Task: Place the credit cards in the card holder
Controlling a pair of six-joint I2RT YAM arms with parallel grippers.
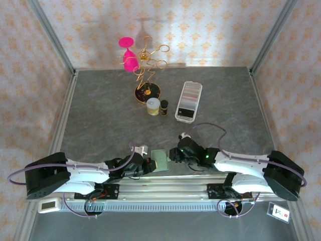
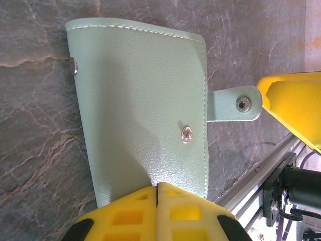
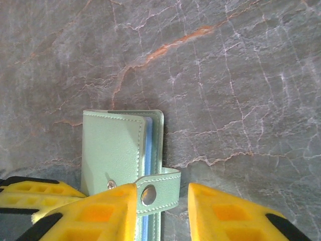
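Our left gripper (image 2: 157, 187) is pinching fully closed on one edge of the card holder (image 2: 140, 100), and we are holding it by the middle of the near edge of the table (image 1: 100, 115). Our right gripper (image 3: 161, 195) is standing partly open, jaws straddling the snap tab (image 3: 168, 188) without gripping anything. We are seeing sage-green stitched leather, folded over blue pockets. Grey marbled tabletop is stretching toward floral-papered walls (image 1: 210, 30).

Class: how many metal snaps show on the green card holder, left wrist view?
3 on the card holder: tab snap, mid-cover snap, left-edge snap. Others may be hidden.
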